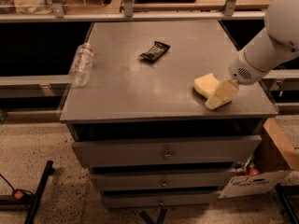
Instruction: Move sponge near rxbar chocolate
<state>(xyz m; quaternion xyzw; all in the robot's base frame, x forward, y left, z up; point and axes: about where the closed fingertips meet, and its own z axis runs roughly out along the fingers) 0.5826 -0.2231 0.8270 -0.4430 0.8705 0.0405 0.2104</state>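
Note:
The pale yellow sponge (204, 84) lies on the grey cabinet top (140, 87), near its right front corner. My gripper (220, 96) comes down from the white arm (266, 50) at the right and sits against the sponge's near right end, covering part of it. The rxbar chocolate (155, 51), a small dark wrapper, lies flat toward the back centre of the top, well apart from the sponge.
A clear plastic bottle (81, 63) lies on its side at the cabinet's left edge. Drawers (163, 153) run down the cabinet front. A cardboard box (275, 157) stands on the floor at the right. A metal rail and shelving (140, 16) run behind.

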